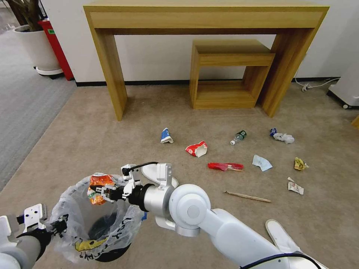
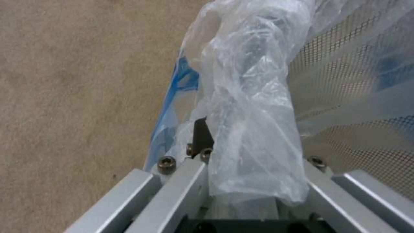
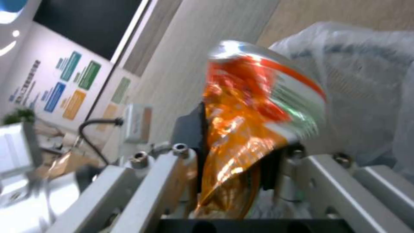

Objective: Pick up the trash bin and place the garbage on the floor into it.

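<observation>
The trash bin, black with a crinkly plastic bag liner, is at the lower left of the head view. My left gripper is shut on its bagged rim; in the left wrist view the bag is bunched between the gripper fingers beside the mesh wall. My right gripper is opening on an orange-red foil wrapper above the bin mouth, and the wrapper sits between the fingers. Garbage lies on the floor: a crushed bowl, a bottle, a face mask, a slipper.
More litter is spread at the right: a red wrapper with sticks, tissue, a yellow wrapper, a wooden stick. A wooden desk with a small stool under it stands ahead. A planter is at the far left.
</observation>
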Motion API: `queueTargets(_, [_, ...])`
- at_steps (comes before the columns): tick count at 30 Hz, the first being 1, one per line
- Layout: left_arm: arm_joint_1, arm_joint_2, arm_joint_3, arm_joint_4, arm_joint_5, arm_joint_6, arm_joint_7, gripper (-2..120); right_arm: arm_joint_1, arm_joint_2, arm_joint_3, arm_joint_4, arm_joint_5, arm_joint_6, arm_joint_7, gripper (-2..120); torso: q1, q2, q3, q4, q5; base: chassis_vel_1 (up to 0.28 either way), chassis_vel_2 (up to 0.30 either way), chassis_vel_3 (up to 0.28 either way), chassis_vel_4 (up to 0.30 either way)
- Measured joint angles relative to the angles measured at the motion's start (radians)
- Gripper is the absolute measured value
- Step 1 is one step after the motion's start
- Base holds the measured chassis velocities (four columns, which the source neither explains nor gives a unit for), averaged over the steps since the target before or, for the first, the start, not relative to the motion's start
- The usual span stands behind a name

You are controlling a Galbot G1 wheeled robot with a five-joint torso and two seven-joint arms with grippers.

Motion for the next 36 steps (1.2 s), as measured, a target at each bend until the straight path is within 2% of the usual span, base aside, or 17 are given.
queueTargets(1, [0.001, 0.000, 0.000, 0.000, 0.001, 0.000, 0.000, 1, -0.005, -0.004, 0.010, 0.011, 0.015, -0.023, 0.003, 30, 0.000, 0.000, 0.000, -0.0001, 0.0001, 0.000, 0.000, 0.000, 0.000])
queueTargets(2, [0.001, 0.000, 0.000, 0.000, 0.001, 0.000, 0.000, 1, -0.005, -0.004, 0.010, 0.011, 0.015, -0.023, 0.003, 30, 0.000, 0.000, 0.000, -0.0001, 0.0001, 0.000, 0.000, 0.000, 0.000])
queueTargets(6, [0.002, -0.003, 0.001, 0.000, 0.003, 0.001, 0.000, 1, -0.015, -0.011, 0.027, 0.030, 0.034, -0.059, 0.014, 50, 0.000, 0.000, 0.000, -0.0001, 0.0001, 0.000, 0.000, 0.000, 0.000])
queueTargets(7, [0.002, -0.003, 0.001, 0.000, 0.003, 0.001, 0.000, 1, -0.015, -0.011, 0.027, 0.030, 0.034, -0.059, 0.014, 50, 0.000, 0.000, 0.000, -0.0001, 0.0001, 0.000, 0.000, 0.000, 0.000])
queueTargets(10, [0.006, -0.009, 0.002, 0.000, 0.007, 0.001, -0.001, 1, -0.024, -0.014, 0.029, 0.032, 0.031, -0.060, 0.018, 64, 0.000, 0.000, 0.000, 0.0000, 0.0001, 0.000, 0.000, 0.000, 0.000])
queueTargets(12, [0.007, -0.010, 0.001, 0.000, 0.008, 0.001, -0.001, 1, -0.025, -0.014, 0.029, 0.032, 0.027, -0.059, 0.018, 67, 0.000, 0.000, 0.000, 0.0000, 0.0001, 0.000, 0.000, 0.000, 0.000])
queueTargets(13, [0.009, -0.011, 0.000, 0.000, 0.008, 0.002, -0.001, 1, -0.028, -0.014, 0.029, 0.031, 0.020, -0.054, 0.020, 73, 0.000, 0.000, 0.000, -0.0001, 0.0001, 0.000, 0.000, 0.000, 0.000])
queueTargets(14, [0.009, -0.011, 0.000, 0.000, 0.008, 0.002, -0.001, 1, -0.028, -0.014, 0.029, 0.031, 0.020, -0.054, 0.020, 73, 0.000, 0.000, 0.000, -0.0001, 0.0001, 0.000, 0.000, 0.000, 0.000])
queueTargets(16, [0.014, -0.012, -0.006, 0.000, 0.009, 0.002, -0.001, 1, -0.030, -0.012, 0.029, 0.028, 0.017, -0.049, 0.023, 85, 0.000, 0.000, 0.000, 0.0000, 0.0001, 0.000, 0.000, 0.000, 0.000])
queueTargets(18, [0.015, -0.013, -0.007, 0.000, 0.009, 0.002, -0.001, 1, -0.030, -0.011, 0.030, 0.028, 0.017, -0.048, 0.023, 88, 0.000, 0.000, 0.000, 0.0000, 0.0001, 0.000, 0.000, 0.000, 0.000])
queueTargets(20, [0.017, -0.014, -0.009, 0.000, 0.010, 0.002, 0.000, 1, -0.030, -0.008, 0.036, 0.028, 0.015, -0.037, 0.023, 98, 0.000, 0.000, 0.000, 0.0000, 0.0001, 0.000, 0.000, 0.000, 0.000])
queueTargets(26, [0.018, -0.025, -0.002, 0.000, 0.025, 0.003, 0.008, 1, -0.030, -0.011, 0.079, 0.039, 0.009, -0.027, 0.027, 100, 0.000, 0.000, 0.000, 0.0001, 0.0001, 0.000, 0.000, 0.000, 0.000])
queueTargets(28, [0.019, -0.031, 0.001, 0.000, 0.040, 0.003, 0.019, 1, -0.023, -0.029, 0.151, 0.051, 0.019, -0.028, 0.029, 100, 0.000, 0.000, 0.000, 0.0000, 0.0003, 0.000, 0.000, 0.000, 0.000])
queueTargets(29, [0.019, -0.031, 0.001, 0.000, 0.040, 0.003, 0.019, 1, -0.023, -0.029, 0.151, 0.051, 0.019, -0.028, 0.029, 100, 0.000, 0.000, 0.000, 0.0000, 0.0003, 0.000, 0.000, 0.000, 0.000])
queueTargets(32, [0.019, -0.037, 0.002, 0.000, 0.055, 0.003, 0.031, 1, -0.012, -0.086, 0.251, 0.053, 0.022, -0.046, 0.092, 100, 0.000, 0.000, 0.000, 0.0001, 0.0003, 0.000, 0.000, 0.000, 0.000])
queueTargets(34, [0.019, -0.038, 0.002, 0.000, 0.057, 0.003, 0.032, 1, -0.014, -0.095, 0.263, 0.053, 0.022, -0.051, 0.105, 100, 0.000, 0.000, 0.000, 0.0001, 0.0003, 0.000, 0.000, 0.000, 0.000])
queueTargets(36, [0.017, -0.045, 0.006, 0.000, 0.073, 0.004, 0.047, 1, -0.046, -0.166, 0.334, 0.047, 0.019, -0.080, 0.174, 100, 0.000, 0.000, 0.000, 0.0002, 0.0003, 0.000, 0.000, 0.000, 0.000])
